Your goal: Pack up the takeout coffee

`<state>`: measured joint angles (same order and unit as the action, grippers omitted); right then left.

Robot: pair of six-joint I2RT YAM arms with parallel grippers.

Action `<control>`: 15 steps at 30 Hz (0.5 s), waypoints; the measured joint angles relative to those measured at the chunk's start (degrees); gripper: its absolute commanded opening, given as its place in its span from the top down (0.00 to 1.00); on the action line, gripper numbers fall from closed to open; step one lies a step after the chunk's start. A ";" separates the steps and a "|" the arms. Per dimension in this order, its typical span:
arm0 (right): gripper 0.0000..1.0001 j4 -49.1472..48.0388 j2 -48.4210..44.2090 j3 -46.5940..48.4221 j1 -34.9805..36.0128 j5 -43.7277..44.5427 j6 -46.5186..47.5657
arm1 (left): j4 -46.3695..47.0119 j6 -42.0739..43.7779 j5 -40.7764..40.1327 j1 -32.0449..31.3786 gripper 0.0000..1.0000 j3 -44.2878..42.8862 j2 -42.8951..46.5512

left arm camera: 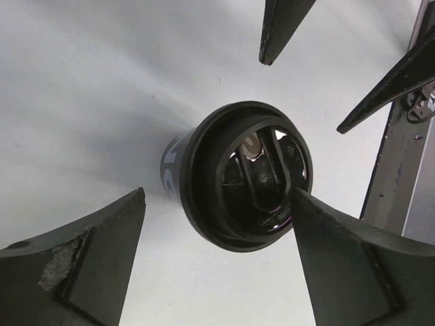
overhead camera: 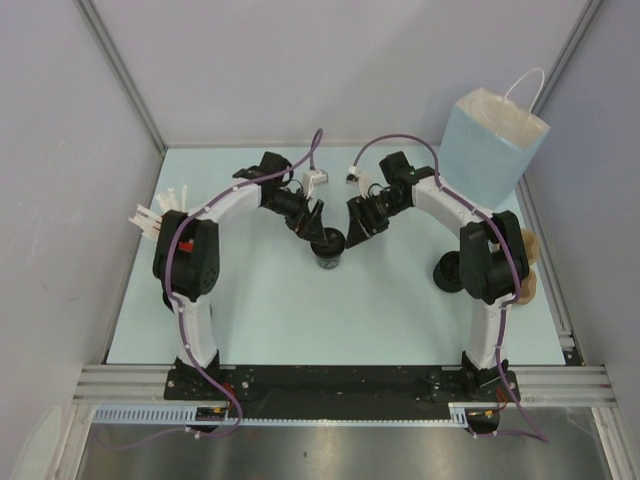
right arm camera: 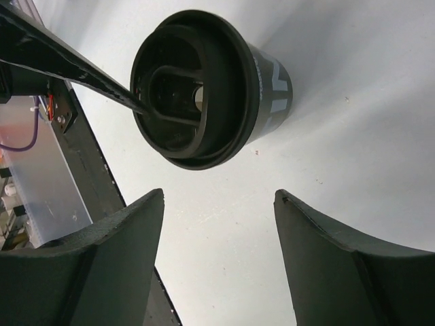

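At the near edge of the table both arm bases are bolted down, and their upper links rise on either side of the work area.

The takeout coffee stands upright in the middle of the table, between the two arms. It is a short black paper cup with a pressed-on sip lid. It is probably light, with thin walls that would buckle under a hard squeeze and a smooth lid that could pop off if pulled. The safest hold looks to be across the cup wall just below the lid rim, with moderate pressure and the cup kept level, since it may hold liquid.

The left tool is spread wide around the cup from above. One fingertip sits at the lid's edge, whether touching I cannot tell, and the other stands well clear of the wall, so nothing is pinched. The right tool is also spread and holds nothing, and the cup lies beyond its fingertips rather than between them.

Farther out, both forearms reach away from the bases, bend at the elbow and curl back inward. The wrists therefore point down and toward each other over the cup.

The pale-blue paper bag stands upright at the far right corner, well apart from the cup.
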<state>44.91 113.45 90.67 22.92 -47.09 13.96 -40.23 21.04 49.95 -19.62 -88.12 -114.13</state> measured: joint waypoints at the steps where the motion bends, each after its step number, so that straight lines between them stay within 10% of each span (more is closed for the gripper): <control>1: 0.28 -0.09 -0.07 -0.15 -0.02 0.11 0.07 | -0.02 0.02 0.17 0.07 0.01 -0.33 0.00; 15: 0.16 -0.42 -1.92 -1.84 -0.81 0.17 1.42 | 0.22 -0.55 1.22 1.62 0.00 -4.74 0.28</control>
<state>44.49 111.53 88.84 22.11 -46.92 15.38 -40.01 20.49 51.18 -18.00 -92.86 -113.84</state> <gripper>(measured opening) 0.823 0.994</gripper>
